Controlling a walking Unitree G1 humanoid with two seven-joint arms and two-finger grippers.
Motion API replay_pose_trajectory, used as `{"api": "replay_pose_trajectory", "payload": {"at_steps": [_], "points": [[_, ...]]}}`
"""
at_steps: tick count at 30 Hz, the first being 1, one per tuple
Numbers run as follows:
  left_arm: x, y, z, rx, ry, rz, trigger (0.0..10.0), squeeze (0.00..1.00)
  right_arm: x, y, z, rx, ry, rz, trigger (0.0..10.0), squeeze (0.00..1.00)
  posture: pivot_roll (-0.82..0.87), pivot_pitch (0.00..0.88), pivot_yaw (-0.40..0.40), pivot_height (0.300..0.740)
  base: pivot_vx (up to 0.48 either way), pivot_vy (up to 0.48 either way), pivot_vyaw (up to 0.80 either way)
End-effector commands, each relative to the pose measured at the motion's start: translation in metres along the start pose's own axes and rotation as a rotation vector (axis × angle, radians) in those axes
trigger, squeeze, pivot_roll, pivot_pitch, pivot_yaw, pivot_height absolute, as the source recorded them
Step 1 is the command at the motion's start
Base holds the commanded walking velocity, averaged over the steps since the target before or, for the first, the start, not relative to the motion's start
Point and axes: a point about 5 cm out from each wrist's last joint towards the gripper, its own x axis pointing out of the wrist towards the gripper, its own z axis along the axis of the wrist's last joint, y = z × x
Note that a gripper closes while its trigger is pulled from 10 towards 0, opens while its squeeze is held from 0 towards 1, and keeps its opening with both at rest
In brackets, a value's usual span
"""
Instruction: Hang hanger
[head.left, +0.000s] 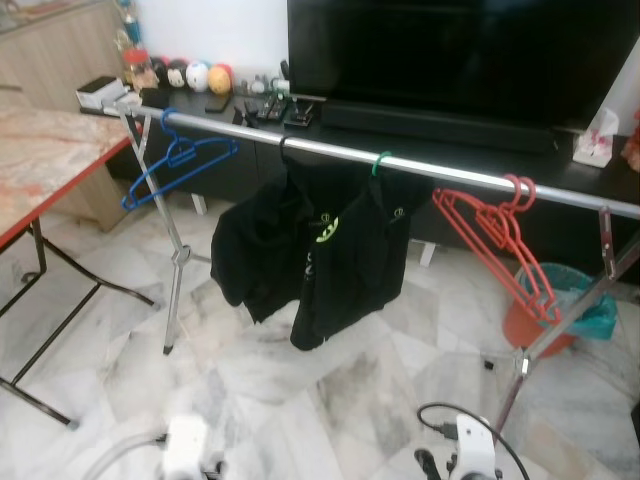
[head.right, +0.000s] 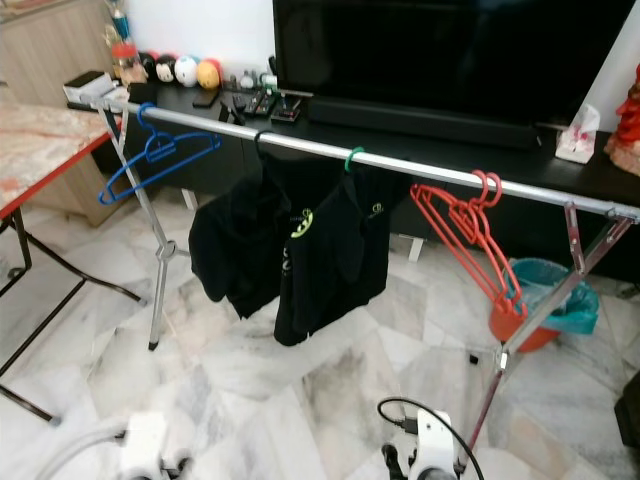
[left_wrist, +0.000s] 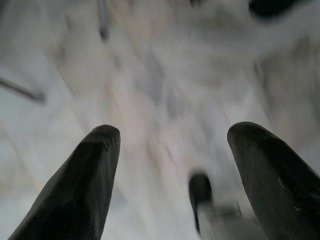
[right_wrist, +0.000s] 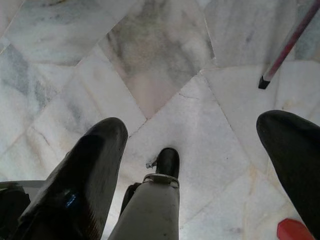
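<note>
Writing on the black garments comes down to a small yellow-green logo and a pale round mark on the chest, both too small to read. Those garments hang near the middle of the silver rail of a drying rack, one on a green hook. Toward the rail's left end hangs a blue hanger, and toward its right end a cluster of red hangers, all hooked over the rail. Behind the rail stand a dark television on a black console, and a tissue box; below its right end sits an orange bin with a teal liner.

The left gripper and the right gripper both point down at the marble floor, fingers spread wide apart with nothing between them, well below the rail and far from every hanger.
</note>
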Motion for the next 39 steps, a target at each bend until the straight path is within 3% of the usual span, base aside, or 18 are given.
{"api": "replay_pose_trajectory", "payload": {"at_steps": [1, 3, 14, 18, 19, 20, 21, 22, 24, 25, 26, 28, 31, 34, 38, 39], "points": [[-0.005, -0.009, -0.021, -0.014, 0.069, -0.035, 10.0, 0.0, -0.001, -0.003, -0.005, 0.017, 0.012, -0.009, 10.0, 0.0, 0.02, 0.0, -0.033, 0.74, 0.0, 0.0, 0.0], [-0.003, -0.011, -0.012, -0.021, 0.035, -0.048, 10.0, 0.0, -0.002, -0.004, -0.006, 0.021, 0.007, -0.008, 10.0, 0.0, 0.02, 0.0, -0.034, 0.74, 0.0, 0.0, 0.0], [-0.004, -0.004, -0.006, -0.021, -0.031, -0.093, 10.0, 0.0, -0.005, -0.006, -0.013, 0.078, -0.078, -0.037, 10.0, 0.0, 0.02, 0.0, -0.013, 0.74, 0.0, 0.0, 0.0], [-0.005, 0.016, 0.021, 0.012, -0.219, -0.056, 10.0, 0.0, -0.009, -0.005, -0.018, 0.111, -0.175, -0.061, 10.0, 0.0, -0.01, 0.0, 0.022, 0.74, 0.0, 0.0, 0.0], [-0.007, 0.021, 0.035, 0.039, -0.307, -0.057, 10.0, 0.0, -0.02, -0.034, 0.006, 0.095, -0.382, -0.081, 10.0, 0.0, -0.01, 0.0, 0.025, 0.74, 0.0, 0.0, 0.0], [-0.008, 0.021, 0.043, 0.055, -0.359, -0.067, 10.0, 0.0, -0.026, -0.045, 0.018, 0.072, -0.476, -0.086, 10.0, 0.0, -0.01, 0.0, 0.034, 0.74, 0.0, 0.0, 0.0], [-0.008, 0.021, 0.043, 0.055, -0.359, -0.067, 10.0, 0.0, -0.026, -0.045, 0.018, 0.072, -0.476, -0.086, 10.0, 0.0, -0.01, 0.0, 0.034, 0.74, 0.0, 0.0, 0.0], [-0.011, 0.018, 0.055, 0.072, -0.432, -0.089, 10.0, 0.0, -0.034, -0.051, 0.03, 0.031, -0.564, -0.083, 10.0, 0.0, -0.03, 0.0, 0.055, 0.74, 0.0, 0.0, 0.0], [-0.012, 0.014, 0.065, 0.085, -0.478, -0.103, 10.0, 0.0, -0.037, -0.052, 0.038, 0.014, -0.611, -0.075, 10.0, 0.0, -0.03, 0.0, 0.056, 0.74, 0.0, 0.0, 0.0], [-0.015, 0.003, 0.086, 0.092, -0.567, -0.147, 10.0, 0.0, -0.042, -0.051, 0.058, 0.003, -0.699, -0.062, 10.0, 0.0, -0.03, 0.0, 0.046, 0.74, 0.0, 0.0, 0.0], [-0.015, 0.003, 0.086, 0.092, -0.567, -0.147, 10.0, 0.0, -0.042, -0.051, 0.058, 0.003, -0.699, -0.062, 10.0, 0.0, -0.03, 0.0, 0.046, 0.74, 0.0, 0.0, 0.0], [-0.019, -0.009, 0.109, 0.108, -0.665, -0.17, 10.0, 0.0, -0.048, -0.044, 0.085, -0.035, -0.796, -0.037, 10.0, 0.0, -0.03, 0.0, 0.029, 0.74, 0.0, 0.0, 0.0], [-0.022, -0.022, 0.121, 0.07, -0.731, -0.161, 10.0, 0.0, -0.05, -0.034, 0.104, -0.079, -0.854, -0.008, 10.0, 0.0, 0.0, 0.0, -0.001, 0.74, 0.0, 0.0, 0.0], [-0.037, -0.038, 0.133, 0.07, -0.83, -0.196, 10.0, 0.0, -0.06, -0.018, 0.124, -0.133, -0.931, 0.046, 10.0, 0.0, 0.02, 0.0, -0.026, 0.74, 0.0, 0.0, 0.0], [-0.046, -0.043, 0.132, 0.086, -0.852, -0.212, 10.0, 0.0, -0.069, -0.01, 0.13, -0.176, -0.966, 0.066, 10.0, 0.0, 0.01, 0.0, -0.032, 0.74, 0.0, 0.0, 0.0], [-0.055, -0.043, 0.128, 0.085, -0.867, -0.21, 10.0, 0.0, -0.078, -0.009, 0.132, -0.16, -1.003, 0.059, 10.0, 0.0, 0.02, 0.0, -0.036, 0.74, 0.0, 0.0, 0.0]]}}
